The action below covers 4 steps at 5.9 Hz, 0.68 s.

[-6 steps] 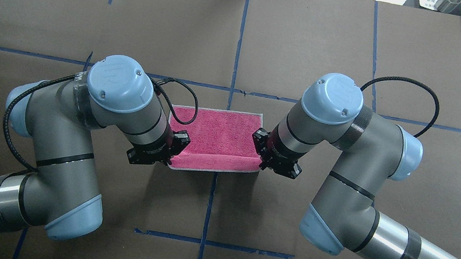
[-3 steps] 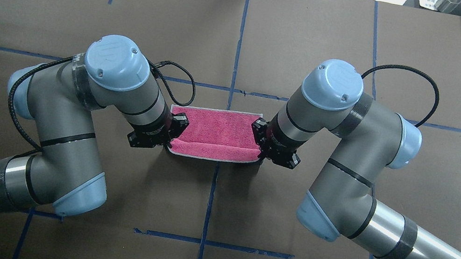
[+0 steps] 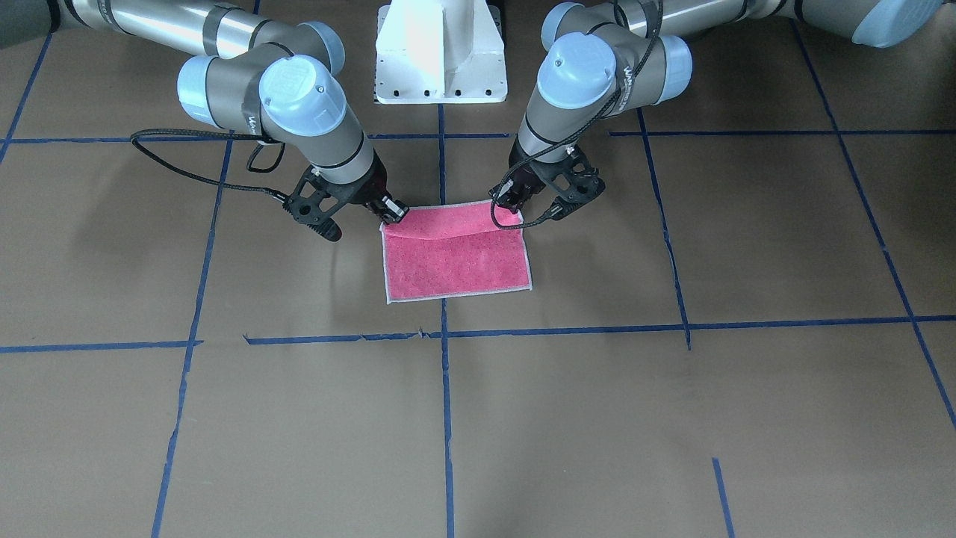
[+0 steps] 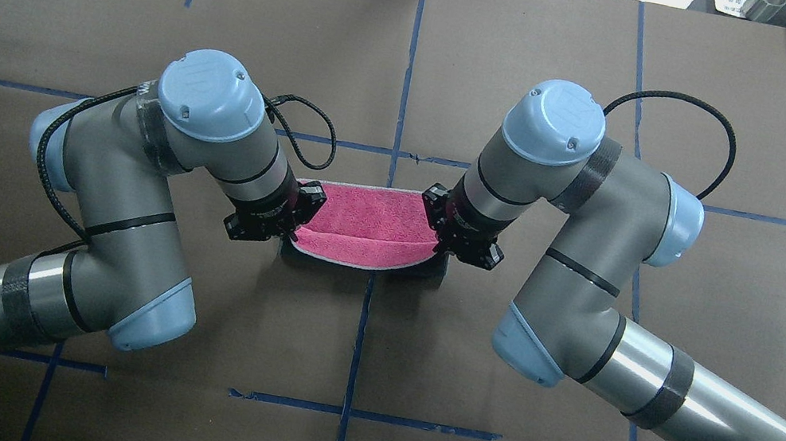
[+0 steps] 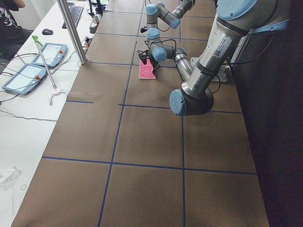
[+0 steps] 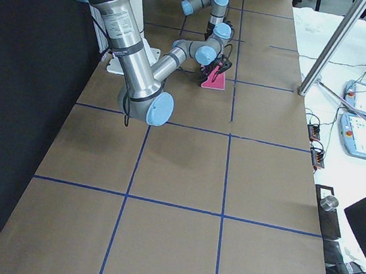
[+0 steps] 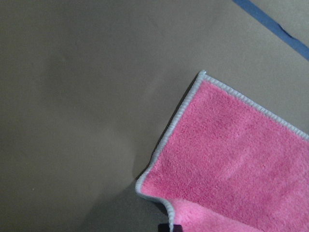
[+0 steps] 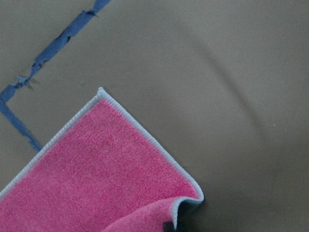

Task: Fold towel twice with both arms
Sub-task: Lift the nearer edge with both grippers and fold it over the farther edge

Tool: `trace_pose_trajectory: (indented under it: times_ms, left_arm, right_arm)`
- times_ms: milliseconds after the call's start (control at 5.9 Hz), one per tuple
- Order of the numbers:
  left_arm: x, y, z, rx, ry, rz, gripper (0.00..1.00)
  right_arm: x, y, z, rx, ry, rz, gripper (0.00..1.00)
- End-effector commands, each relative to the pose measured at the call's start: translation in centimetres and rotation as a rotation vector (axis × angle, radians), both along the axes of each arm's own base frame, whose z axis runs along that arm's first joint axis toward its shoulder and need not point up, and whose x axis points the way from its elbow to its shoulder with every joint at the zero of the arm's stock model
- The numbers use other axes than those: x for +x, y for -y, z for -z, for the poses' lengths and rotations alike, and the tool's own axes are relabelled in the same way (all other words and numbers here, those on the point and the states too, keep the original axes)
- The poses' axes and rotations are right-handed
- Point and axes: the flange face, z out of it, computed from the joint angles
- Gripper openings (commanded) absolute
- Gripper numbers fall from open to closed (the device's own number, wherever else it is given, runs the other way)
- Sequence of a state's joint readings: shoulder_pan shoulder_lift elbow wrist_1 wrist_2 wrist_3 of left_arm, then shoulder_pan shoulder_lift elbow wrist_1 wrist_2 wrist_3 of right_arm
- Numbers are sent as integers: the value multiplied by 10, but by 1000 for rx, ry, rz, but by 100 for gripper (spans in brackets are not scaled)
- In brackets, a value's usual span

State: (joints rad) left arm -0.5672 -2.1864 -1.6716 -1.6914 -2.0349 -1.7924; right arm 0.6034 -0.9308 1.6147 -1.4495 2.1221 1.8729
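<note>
The towel (image 4: 367, 228) lies pink side up at the middle of the table, its near edge lifted and curling over toward its far edge. My left gripper (image 4: 292, 231) is shut on the near left corner. My right gripper (image 4: 439, 249) is shut on the near right corner. In the front-facing view the towel (image 3: 455, 261) shows a raised flap along the robot's side, with the left gripper (image 3: 514, 211) and the right gripper (image 3: 392, 215) pinching its two ends. Each wrist view shows a flat far corner of the towel (image 7: 231, 159) (image 8: 106, 169) with a whitish stitched edge.
Brown paper with blue tape lines (image 4: 407, 69) covers the table. The white pedestal base (image 3: 441, 52) stands behind the towel. Beside the table's far side are a metal post (image 5: 70, 26), teach pendants (image 5: 23, 76) and a seated person (image 5: 5, 18).
Both grippers have moved away from the robot, carrying the towel's near edge up and over toward its far edge. The visible pink area has grown narrower.
</note>
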Motion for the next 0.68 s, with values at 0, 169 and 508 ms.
trace_pose_trajectory:
  times_ms: [0, 169, 508]
  left_arm:
    - [12, 18, -21, -1, -11, 16, 0]
    - [7, 26, -22, -8, -17, 23, 0]
    - [7, 34, -19, -37, -21, 43, 0]
  right_arm:
    - [-7, 22, -6, -11, 3, -10, 0]
    - [-11, 34, -18, -8, 21, -14, 0]
    - [-13, 42, -23, -2, 30, -20, 0]
